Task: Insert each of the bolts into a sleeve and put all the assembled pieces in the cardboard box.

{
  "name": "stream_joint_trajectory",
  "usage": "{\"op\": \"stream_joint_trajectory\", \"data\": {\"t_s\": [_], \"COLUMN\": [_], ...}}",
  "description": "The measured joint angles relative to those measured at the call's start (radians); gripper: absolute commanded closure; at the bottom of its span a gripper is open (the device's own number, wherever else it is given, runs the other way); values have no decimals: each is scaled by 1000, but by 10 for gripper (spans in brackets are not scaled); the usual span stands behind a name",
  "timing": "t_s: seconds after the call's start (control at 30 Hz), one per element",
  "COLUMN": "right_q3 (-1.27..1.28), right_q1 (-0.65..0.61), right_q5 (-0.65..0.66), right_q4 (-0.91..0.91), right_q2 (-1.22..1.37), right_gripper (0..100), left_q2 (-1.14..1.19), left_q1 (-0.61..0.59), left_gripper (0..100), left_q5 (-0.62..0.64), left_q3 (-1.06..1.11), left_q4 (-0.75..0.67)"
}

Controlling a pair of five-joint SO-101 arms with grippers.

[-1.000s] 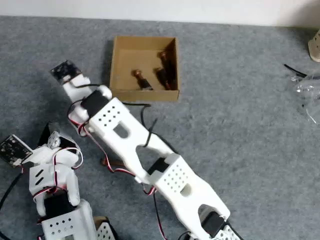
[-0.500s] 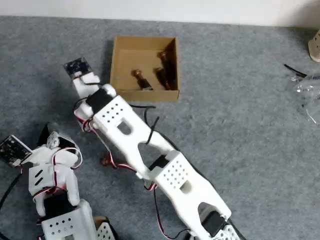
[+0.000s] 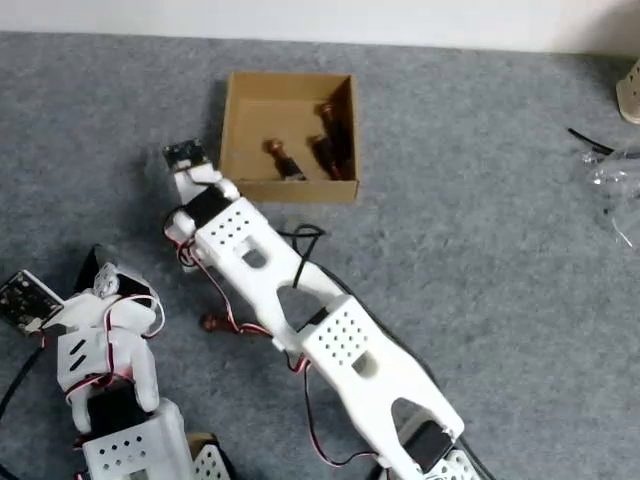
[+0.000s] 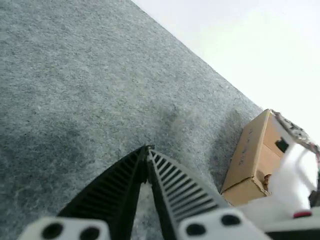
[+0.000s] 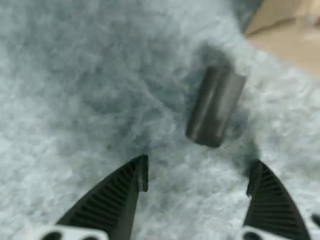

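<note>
Dark sleeve (image 5: 215, 106) flat on the grey mat (image 5: 75, 75), near the cardboard box (image 3: 288, 190). Right gripper (image 5: 199, 165) spread wide, empty, just short of it: advance, straddle the middle, squeeze across the width. Left gripper (image 4: 148, 150) pinched closed, empty.

A grey felt-covered table (image 3: 480, 150) meets a plain white wall (image 3: 400, 15) behind.

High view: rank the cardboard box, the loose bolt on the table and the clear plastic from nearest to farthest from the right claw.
1. The cardboard box: its near left corner is just beside the right claw.
2. The loose bolt: lying well in front of the box, on its left side.
3. The clear plastic: far off on the right side.
</note>
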Motion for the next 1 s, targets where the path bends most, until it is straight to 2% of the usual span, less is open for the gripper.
{"op": "stream_joint_trajectory", "data": {"t_s": [0.17, 0.5, 0.7, 0.77, 0.93, 1.0], "right_q3": [0, 0, 0, 8, 32, 32], "right_q1": [9, 48, 61, 61, 71, 80], "right_q5": [-6, -6, -6, -6, -6, -6], "right_q4": [-20, -181, -195, -195, -196, -195], "right_q2": [2, 3, 3, 3, 23, 32], "right_gripper": [702, 702, 705, 749, 961, 997], "left_q2": [0, 0, 0, 0, 0, 0], "left_q1": [0, 0, 0, 0, 0, 0], "left_gripper": [993, 993, 993, 992, 992, 992], "left_q5": [0, 0, 0, 0, 0, 0], "left_q3": [0, 0, 0, 0, 0, 0], "left_q4": [0, 0, 0, 0, 0, 0]}}
